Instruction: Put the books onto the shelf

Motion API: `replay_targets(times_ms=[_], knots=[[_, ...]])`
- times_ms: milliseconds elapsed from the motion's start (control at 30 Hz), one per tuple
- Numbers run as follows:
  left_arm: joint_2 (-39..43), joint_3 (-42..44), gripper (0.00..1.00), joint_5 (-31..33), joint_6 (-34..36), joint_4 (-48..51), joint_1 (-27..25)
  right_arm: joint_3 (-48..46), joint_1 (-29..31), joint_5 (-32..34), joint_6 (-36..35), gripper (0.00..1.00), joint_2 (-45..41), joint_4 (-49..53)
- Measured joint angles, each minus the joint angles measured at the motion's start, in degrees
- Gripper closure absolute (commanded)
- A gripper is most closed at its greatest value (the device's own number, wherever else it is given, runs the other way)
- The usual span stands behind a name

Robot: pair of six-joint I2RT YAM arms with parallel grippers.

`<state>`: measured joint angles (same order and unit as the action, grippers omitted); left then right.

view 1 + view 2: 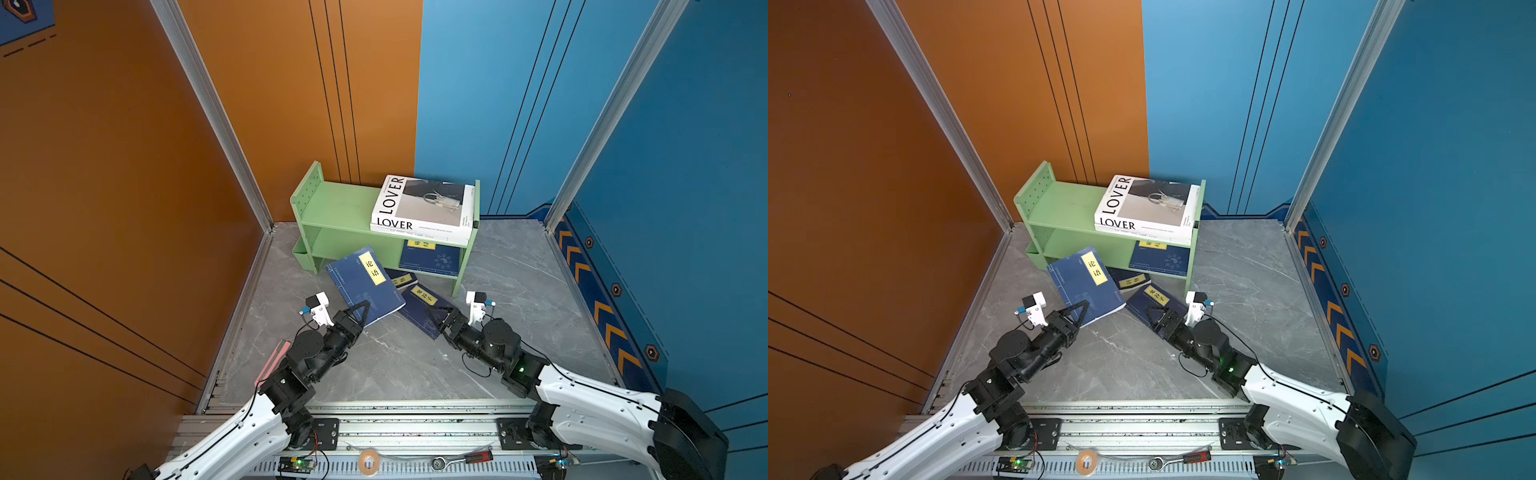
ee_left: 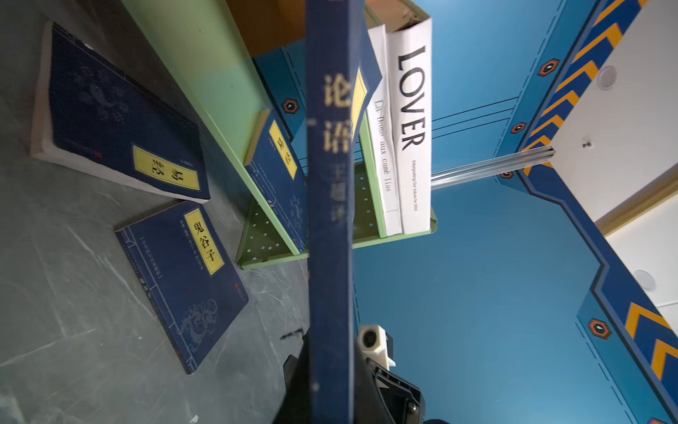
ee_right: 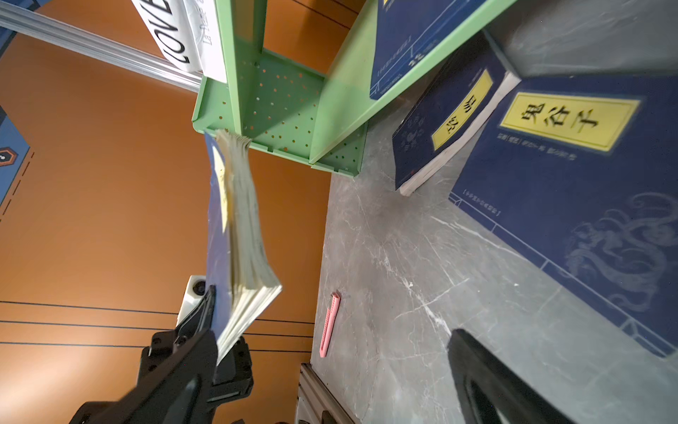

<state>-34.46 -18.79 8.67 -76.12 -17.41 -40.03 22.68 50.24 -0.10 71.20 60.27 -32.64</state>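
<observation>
The left end effector (image 1: 365, 308) is clenched on the near corner of the navy book with the yellow label (image 1: 365, 280), just below the centre of both top views, and holds it tilted up off the bench (image 1: 415, 370). Gripping at a corner leaves most of the cover free, which I judge is meant to let the far edge lead into the shelf (image 1: 332, 208) just behind it. In the right wrist view the pages fan and sag away from the cover (a thin paperback flexes when pinched at one spot), so the book may droop on the way in. The right end effector (image 1: 441, 316) is released, its jaws spread wide in the air well above a second navy book (image 1: 417, 309) lying flat on the bench right of centre. It is clear of that book's cover, and it looks lined up to take hold of the held book. A third navy book (image 1: 401, 279) lies between these two, partly hidden beneath the held one. On the shelf, the "LOVER" book (image 1: 424, 199) rests on a white book (image 1: 419, 237) at the right end of the top tier, and a fourth navy book (image 1: 432, 259) lies on the lower tier beneath them, leaving room at the left of both tiers.
</observation>
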Motion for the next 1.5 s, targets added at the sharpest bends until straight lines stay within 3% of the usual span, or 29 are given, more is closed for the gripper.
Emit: replay_targets(times_ms=[200, 667, 967, 1267, 1367, 1500], knots=[[-5.03, 0.0, 1.0, 0.37, -0.83, -1.66, 0.28, 5.44, 2.6, -0.42, -0.09, 0.02, 7.61, -5.7], [-5.75, 0.0, 1.0, 1.88, -2.95, -7.1, 0.33, 12.02, 4.59, -4.28, 3.54, 0.16, 23.3, -15.58], [-9.6, 0.0, 1.0, 2.32, -4.59, -10.82, 0.37, 17.11, 5.97, -4.63, 5.92, 0.42, 28.5, -16.55], [-12.35, 0.0, 1.0, 2.49, -5.95, -12.48, 0.33, 18.32, 6.12, -3.41, 7.37, 0.79, 30.99, -20.52], [-12.66, 0.02, 0.93, 2.49, -6.49, -12.37, 0.35, 18.29, 6.01, -3.06, 8.04, 0.93, 30.97, -21.4], [-12.81, -0.09, 0.64, 1.29, -6.51, -11.41, 1.44, 18.29, 5.2, -4.09, 8.33, 0.93, 30.82, -20.48]])
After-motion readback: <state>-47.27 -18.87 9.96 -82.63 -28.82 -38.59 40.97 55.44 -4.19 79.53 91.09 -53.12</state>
